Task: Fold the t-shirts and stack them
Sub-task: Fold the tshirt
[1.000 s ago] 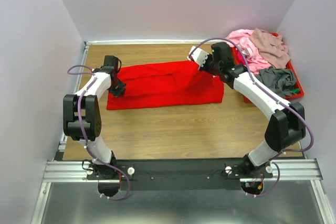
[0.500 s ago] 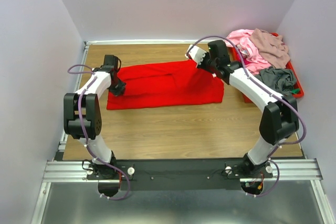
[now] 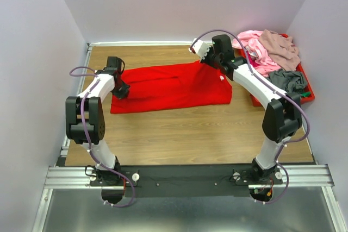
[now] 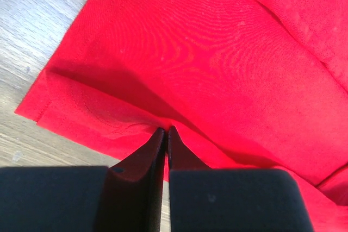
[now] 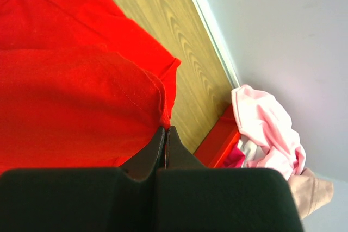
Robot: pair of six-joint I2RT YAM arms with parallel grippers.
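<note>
Jaws both pinching red t-shirt (image 3: 174, 88); white label (image 3: 222, 79) unreadable.

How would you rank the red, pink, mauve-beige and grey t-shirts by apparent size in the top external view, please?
1. red t-shirt, spread flat, clearly largest.
2. pink t-shirt, bunched.
3. mauve-beige t-shirt and grey t-shirt look about alike; both are crumpled and partly hidden, so I would not rank them.
</note>
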